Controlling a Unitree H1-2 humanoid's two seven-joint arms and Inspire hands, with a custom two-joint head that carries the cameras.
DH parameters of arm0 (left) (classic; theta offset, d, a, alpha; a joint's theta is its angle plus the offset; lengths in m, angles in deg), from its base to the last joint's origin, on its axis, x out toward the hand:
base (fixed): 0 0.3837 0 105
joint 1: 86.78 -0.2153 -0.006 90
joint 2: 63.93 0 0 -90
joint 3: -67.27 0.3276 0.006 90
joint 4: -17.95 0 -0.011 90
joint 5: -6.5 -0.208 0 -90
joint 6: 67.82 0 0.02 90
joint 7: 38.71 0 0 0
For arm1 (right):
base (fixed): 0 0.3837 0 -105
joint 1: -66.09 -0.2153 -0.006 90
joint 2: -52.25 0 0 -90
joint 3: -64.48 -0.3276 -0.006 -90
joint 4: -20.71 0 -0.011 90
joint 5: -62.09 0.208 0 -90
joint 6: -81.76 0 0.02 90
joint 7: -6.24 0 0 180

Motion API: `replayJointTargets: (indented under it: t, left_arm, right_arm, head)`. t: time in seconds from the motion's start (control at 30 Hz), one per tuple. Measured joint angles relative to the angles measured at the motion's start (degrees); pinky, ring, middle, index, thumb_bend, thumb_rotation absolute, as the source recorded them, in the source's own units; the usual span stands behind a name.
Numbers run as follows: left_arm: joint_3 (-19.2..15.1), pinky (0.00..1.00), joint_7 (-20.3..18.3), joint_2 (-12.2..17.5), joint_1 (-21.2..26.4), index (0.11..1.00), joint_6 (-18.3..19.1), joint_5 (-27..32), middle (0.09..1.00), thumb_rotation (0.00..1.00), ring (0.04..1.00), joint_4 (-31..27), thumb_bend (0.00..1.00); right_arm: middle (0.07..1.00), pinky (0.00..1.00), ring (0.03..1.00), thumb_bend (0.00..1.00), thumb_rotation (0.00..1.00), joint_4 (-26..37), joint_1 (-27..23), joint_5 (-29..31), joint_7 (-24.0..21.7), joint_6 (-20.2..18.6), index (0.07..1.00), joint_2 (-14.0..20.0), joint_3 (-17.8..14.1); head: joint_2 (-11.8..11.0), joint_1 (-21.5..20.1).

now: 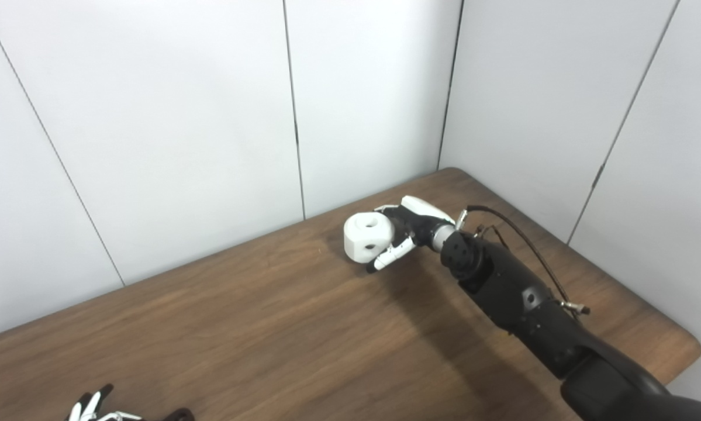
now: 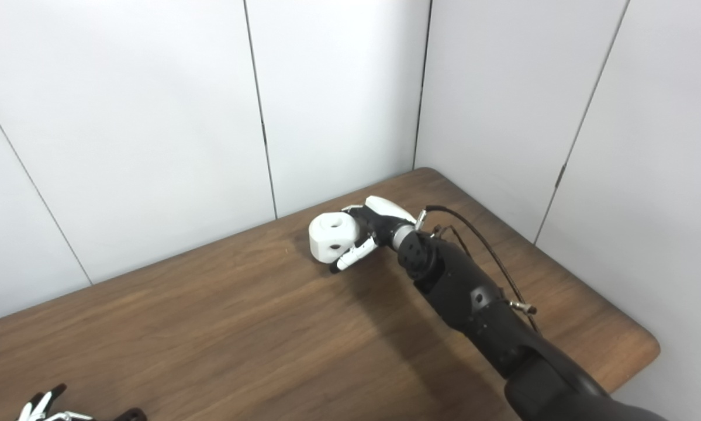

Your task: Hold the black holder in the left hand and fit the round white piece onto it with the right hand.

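The round white piece (image 1: 368, 235), chunky with a hole on top and one on its side, is at the far middle of the wooden table (image 1: 256, 316). My right hand (image 1: 406, 231) reaches in from the right and its fingers curl around the piece's right side, with one finger under its front. Only the fingertips of my left hand (image 1: 93, 406) show at the bottom left edge. A small dark shape (image 1: 179, 414) pokes in beside them; I cannot tell whether it is the black holder.
White wall panels (image 1: 210, 117) close off the back and the right side of the table. The table's rounded right corner (image 1: 686, 345) is near my right forearm. A thin black cable (image 1: 525, 240) loops off the right wrist.
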Motion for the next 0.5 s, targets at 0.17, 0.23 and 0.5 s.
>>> replayJointTargets:
  t: [0.17, 0.23, 0.5]
  left_arm:
    - [-0.08, 1.0, 0.0, -0.05, -0.12, 0.48, -0.03, 0.02, 0.937, 0.04, 1.0, -0.06, 0.51]
    - [-0.09, 1.0, 0.0, -0.05, -0.17, 0.48, -0.03, 0.0, 0.936, 0.04, 1.0, -0.11, 0.51]
    - [-0.07, 1.0, -0.02, -0.04, -0.24, 0.48, -0.03, -0.11, 0.936, 0.04, 1.0, -0.22, 0.51]
  right_arm:
    - [0.8, 0.85, 0.825, 0.86, 0.17, -2.81, -0.04, -0.61, 3.89, 4.06, 0.644, -0.5, 0.01]
    - [0.786, 0.81, 0.797, 0.84, 0.17, -4.24, -0.05, -0.76, 5.26, 5.36, 0.621, -0.6, 0.04]
    - [0.77, 0.8, 0.795, 0.53, 0.14, -5.39, -0.1, -1.44, 7.24, 8.82, 0.492, -0.56, 0.22]
  head:
    - [0.0, 0.0]
    - [0.0, 0.0]
    - [0.09, 0.0]
